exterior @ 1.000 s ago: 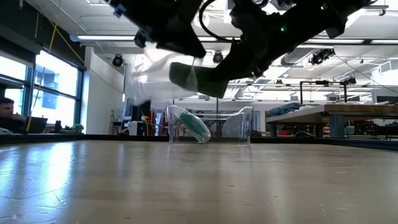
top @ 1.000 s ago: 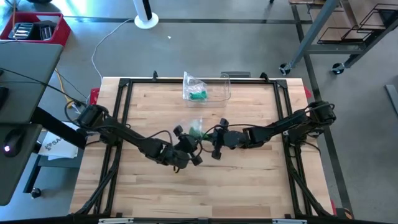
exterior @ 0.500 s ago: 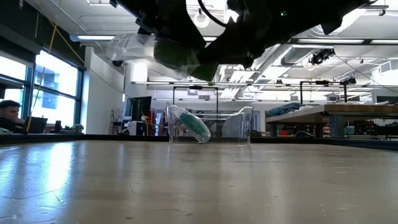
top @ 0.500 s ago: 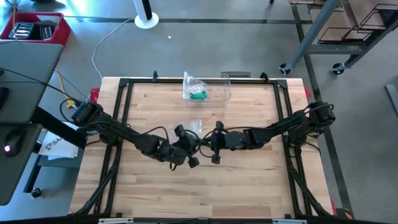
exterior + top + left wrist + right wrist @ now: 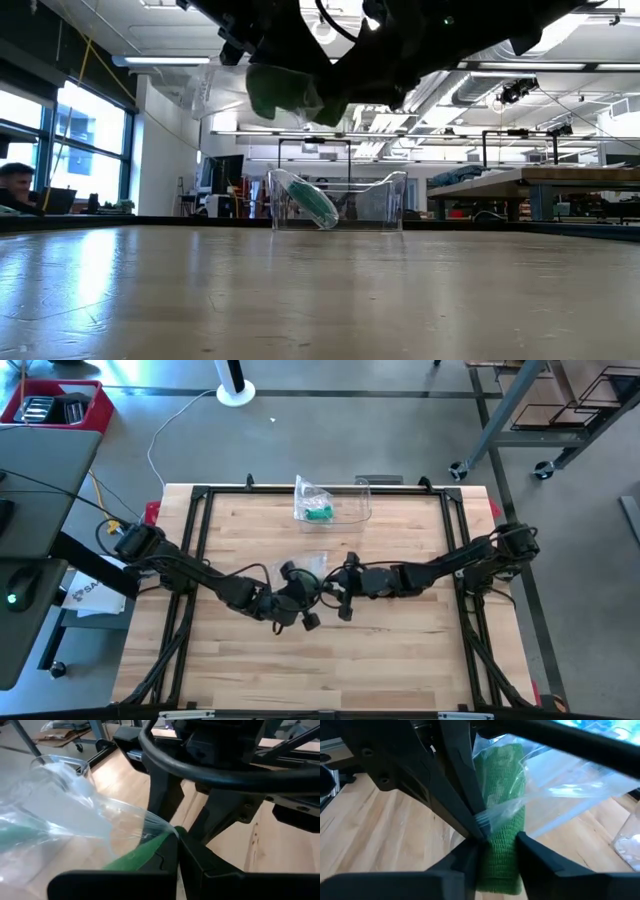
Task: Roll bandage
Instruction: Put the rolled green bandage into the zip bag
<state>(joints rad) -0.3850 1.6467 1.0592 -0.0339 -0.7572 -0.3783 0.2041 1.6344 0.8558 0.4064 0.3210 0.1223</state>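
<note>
Green bandage roll (image 5: 501, 815): up in the air above the middle of the tabletop (image 5: 400, 650), half inside a clear plastic bag (image 5: 560, 790).
Left claw (image 5: 302, 598): above the middle of the tabletop, clenched on the edge of the clear plastic bag, touching the green roll.
Right claw (image 5: 343, 588): just beside the left claw, coming from the right edge, opening around the green bandage roll.
Clear box (image 5: 340, 500): near the far edge of the tabletop, in the middle, well apart from both claws.
Second bag (image 5: 316, 503): in the clear box, tilted, with something green inside.
Person (image 5: 18, 186): far behind the tabletop, by the windows.
</note>
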